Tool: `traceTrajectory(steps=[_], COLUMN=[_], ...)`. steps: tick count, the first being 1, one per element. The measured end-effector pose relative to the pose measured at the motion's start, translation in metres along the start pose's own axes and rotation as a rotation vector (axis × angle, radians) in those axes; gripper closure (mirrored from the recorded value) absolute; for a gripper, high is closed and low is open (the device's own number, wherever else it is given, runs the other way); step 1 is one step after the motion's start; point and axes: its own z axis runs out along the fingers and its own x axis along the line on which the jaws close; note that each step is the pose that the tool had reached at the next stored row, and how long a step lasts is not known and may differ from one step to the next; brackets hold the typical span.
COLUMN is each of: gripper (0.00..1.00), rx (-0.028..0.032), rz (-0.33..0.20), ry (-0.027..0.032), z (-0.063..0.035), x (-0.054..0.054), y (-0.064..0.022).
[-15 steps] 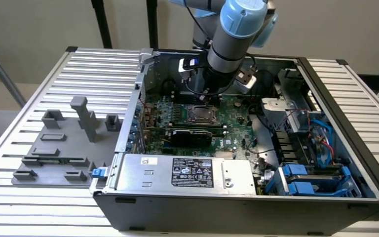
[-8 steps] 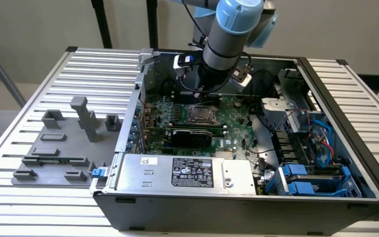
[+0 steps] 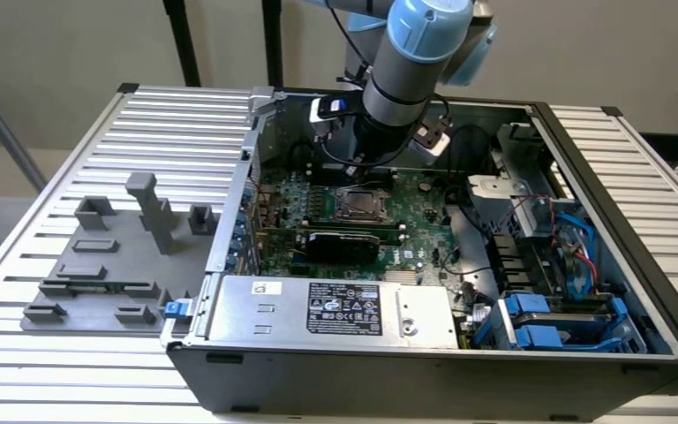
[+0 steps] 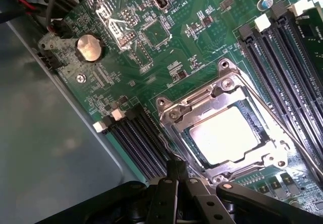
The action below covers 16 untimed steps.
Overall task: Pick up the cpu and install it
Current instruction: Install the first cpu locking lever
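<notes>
1. Nearest the exterior camera runs the ribbed, silver-grey slatted metal table (image 3: pixel 33 371), on which a dark open computer case (image 3: pixel 433 384) lies on its side.
2. Along the case's near edge sits a large silver labelled power-supply box (image 3: pixel 333 309); at the exterior view's right are blue plastic drive brackets (image 3: pixel 546 322).
3. On the exterior view's left, a grey moulded fixture tray (image 3: pixel 103 265) with upright posts rests on the slats, beside the case.
4. Deeper inside lies the green motherboard (image 4: pixel 192 37), with long black memory slots (image 4: pixel 136 138) on either side of a silvery metal socket frame (image 4: pixel 222 98).
5. The cpu (image 4: pixel 224 134), a flat square chip with a pale metallic top, lies inside that frame, level with it; glare washes out its surface.
6. The black gripper (image 4: pixel 177 171) hangs just beside the frame's corner, its fingers (image 4: pixel 174 176) pressed together with nothing between them. Whether the tips touch the frame is hard to make out.
7. A round silver coin battery (image 4: pixel 89 48) sits farther off on the board.
8. The pale blue and grey robot arm (image 3: pixel 416 53) comes down over the case's far side, hiding the board behind it; its upper part is cut off.
9. Beyond stand black poles (image 3: pixel 183 40) and a plain beige wall (image 3: pixel 68 44).
</notes>
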Motion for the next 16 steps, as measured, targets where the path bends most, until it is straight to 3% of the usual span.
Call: traceTrajectory(steps=[8,16], gripper=[0.89,0.89], rx=[0.0100,0.0095], rz=[0.009,0.016], ry=[-0.0070,-0.0075], z=[-0.0004,0.0005], x=[-0.0008,-0.0008], y=[0.0005,0.0012])
